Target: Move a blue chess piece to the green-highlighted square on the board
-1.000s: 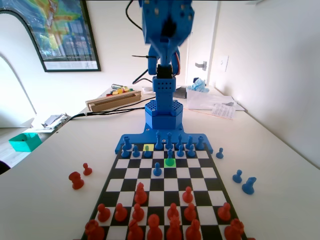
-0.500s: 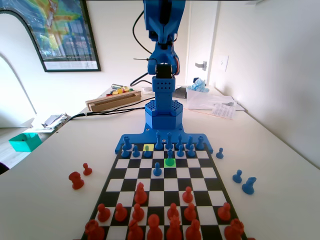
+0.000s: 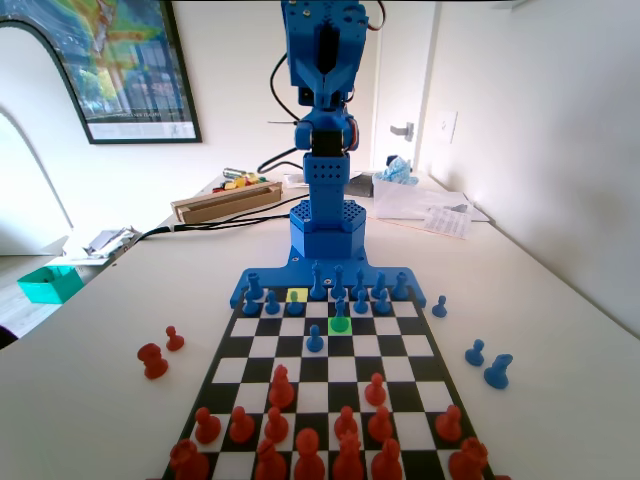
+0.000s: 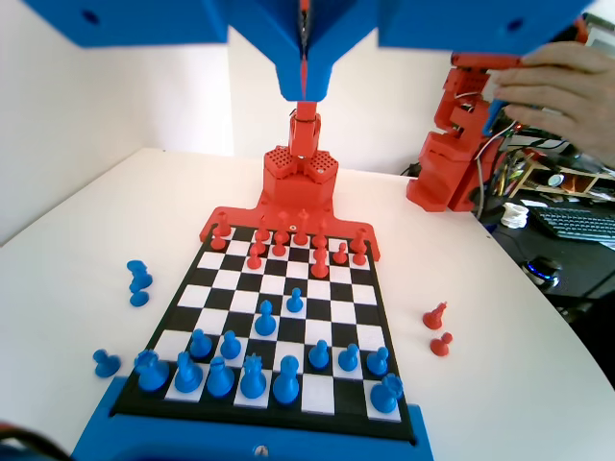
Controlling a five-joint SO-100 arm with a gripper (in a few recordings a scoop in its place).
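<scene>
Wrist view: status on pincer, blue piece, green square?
Pincer shut, empty, high above the board. Blue chess piece standing on the green-highlighted square. Nothing in the way.

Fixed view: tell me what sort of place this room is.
Probably a home office or hobby workroom. A framed poster hangs on the white wall, papers and a box of odds and ends lie on the white table, and the wrist view shows a keyboard beside it.

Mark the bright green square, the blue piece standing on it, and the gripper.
bright green highlighted square [image 3: 339,325]: fixed view, visible green beside the piece's base.
small slim blue plastic chess piece [image 3: 340,308]: fixed view, its stem.
blue two-finger gripper [image 4: 304,91]: wrist view, tips of the closed jaws.
</scene>
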